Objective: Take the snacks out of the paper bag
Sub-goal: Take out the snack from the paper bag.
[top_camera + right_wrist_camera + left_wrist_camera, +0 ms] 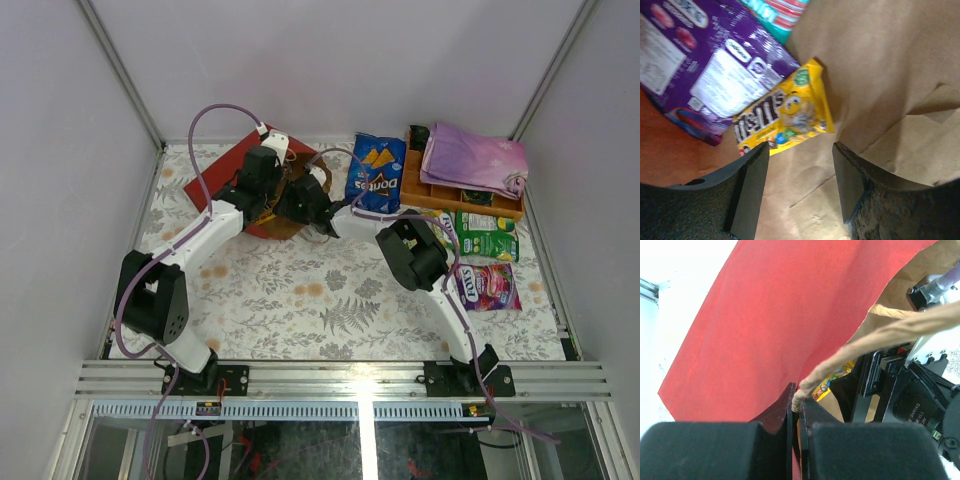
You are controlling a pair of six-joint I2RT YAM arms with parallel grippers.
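The red paper bag lies on its side at the back left, brown inside. My left gripper is shut on the bag's upper edge by its string handle, holding the mouth up. My right gripper is open inside the bag, just short of a small yellow M&M's pack. A purple packet and a teal packet lie behind the yellow pack. Outside the bag lie the blue Doritos bag, a green pack and a pink pack.
An orange wooden tray stands at the back right with a folded purple cloth on it. The table has a floral cover. Grey walls close the back and sides.
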